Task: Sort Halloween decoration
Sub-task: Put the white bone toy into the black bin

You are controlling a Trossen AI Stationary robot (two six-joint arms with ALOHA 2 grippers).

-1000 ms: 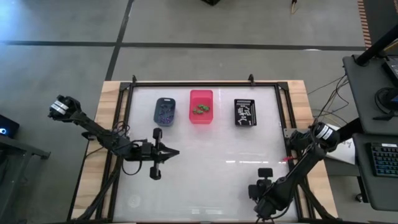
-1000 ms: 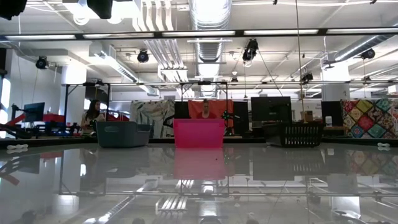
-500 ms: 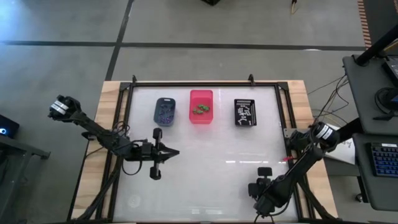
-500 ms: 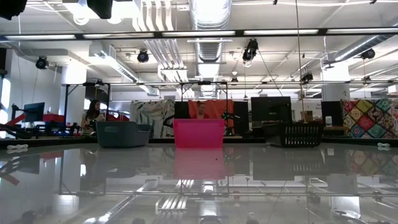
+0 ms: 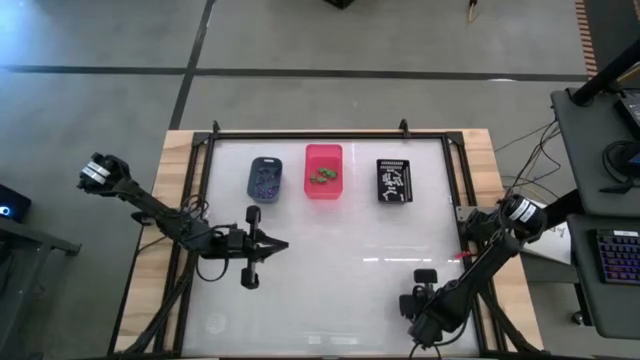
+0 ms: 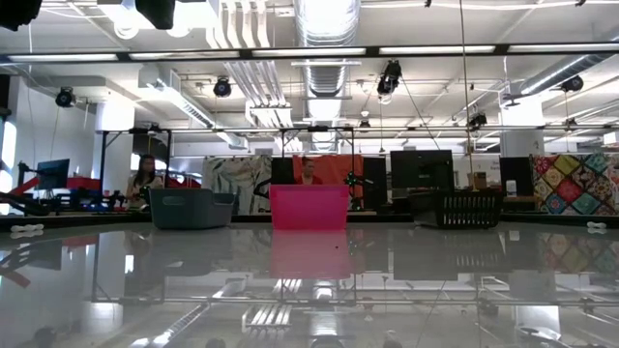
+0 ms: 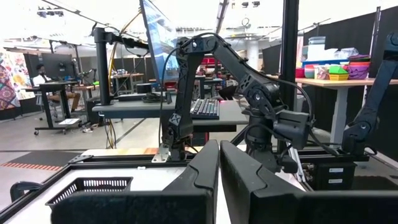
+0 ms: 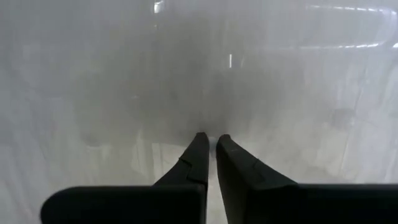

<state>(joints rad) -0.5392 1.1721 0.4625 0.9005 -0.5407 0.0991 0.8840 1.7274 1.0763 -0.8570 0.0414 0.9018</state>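
The Halloween decoration lies sorted in three bins along the table's far side. Purple trinkets (image 5: 264, 180) are in the blue-grey bin (image 5: 252, 177). Green trinkets (image 5: 322, 177) are in the pink bin (image 5: 323, 155). White trinkets (image 5: 394, 181) are in the black bin (image 5: 381, 165). My left gripper (image 5: 283, 245) hovers at the table's left-middle, pointing level toward the right, shut and empty (image 7: 219, 147). My right gripper (image 5: 413, 306) is at the near right and points down at the bare table, shut and empty (image 8: 211, 139). The low view shows the three bins (image 6: 309, 207) but neither gripper.
The white table top (image 5: 340, 270) is framed by a black rail (image 5: 310, 134) and wooden edges. In the left wrist view the black bin (image 7: 87, 186) and my right arm (image 7: 261, 99) stand ahead. A desk with a keyboard (image 5: 615, 255) stands beyond the table's right edge.
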